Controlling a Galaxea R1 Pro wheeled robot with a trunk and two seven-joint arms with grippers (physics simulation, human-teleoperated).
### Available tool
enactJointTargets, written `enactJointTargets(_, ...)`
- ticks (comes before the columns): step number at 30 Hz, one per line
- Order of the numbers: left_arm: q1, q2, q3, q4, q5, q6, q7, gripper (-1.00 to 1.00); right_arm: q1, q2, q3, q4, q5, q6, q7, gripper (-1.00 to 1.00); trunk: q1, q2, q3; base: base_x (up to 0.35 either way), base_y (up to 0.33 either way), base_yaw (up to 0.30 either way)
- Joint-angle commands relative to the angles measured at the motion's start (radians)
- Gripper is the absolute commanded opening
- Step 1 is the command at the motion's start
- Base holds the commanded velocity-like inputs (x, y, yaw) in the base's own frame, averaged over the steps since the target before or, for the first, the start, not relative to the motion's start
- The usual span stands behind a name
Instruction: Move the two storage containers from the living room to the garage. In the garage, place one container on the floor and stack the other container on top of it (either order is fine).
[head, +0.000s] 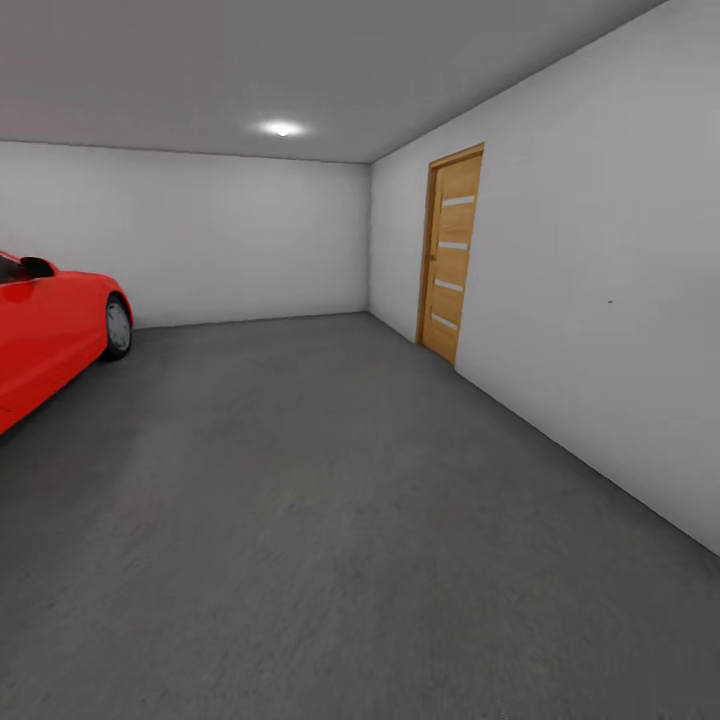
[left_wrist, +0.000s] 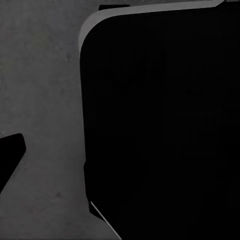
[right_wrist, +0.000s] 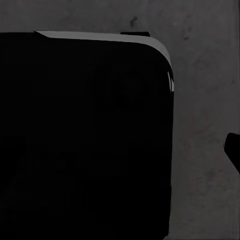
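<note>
I am in the garage, and the two storage containers are out of view. The dark grey rough floor (head: 330, 520) stretches ahead to the white back wall. In the left wrist view, grey floor (left_wrist: 45, 90) lies beside a large black rounded body (left_wrist: 160, 125), probably my own base. A dark fingertip (left_wrist: 10, 160) pokes in at the edge. The right wrist view is alike: black body (right_wrist: 85, 135), grey floor (right_wrist: 205, 100) and a dark fingertip (right_wrist: 234, 150) at the edge. Neither view lets me judge how the jaws stand.
A red car (head: 50, 330) stands at the left, its front wheel toward the back wall. A wooden door (head: 452, 255) with glass strips is set in the right wall (head: 600, 330). One ceiling spotlight (head: 282, 128) is lit. Open floor runs between the car and the right wall.
</note>
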Motion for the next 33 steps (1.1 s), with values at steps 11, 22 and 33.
enactJointTargets(11,0.000,0.001,-0.001,0.000,-0.001,-0.001,0.000,1.00,0.000,-0.001,-0.003,0.000,-0.003,0.005,0.000,1.00,0.000,0.000,-0.001,0.000,0.000,-0.210)
enactJointTargets(22,-0.001,0.001,0.006,-0.002,0.002,-0.001,0.003,1.00,0.000,-0.001,0.004,0.000,0.004,0.004,0.000,1.00,0.000,0.000,-0.001,0.090,0.000,-0.014)
enactJointTargets(33,-0.002,0.001,0.009,-0.004,0.005,-0.009,0.004,1.00,0.000,-0.001,0.002,0.000,0.002,0.004,0.000,1.00,0.000,0.000,-0.001,0.199,0.000,0.000)
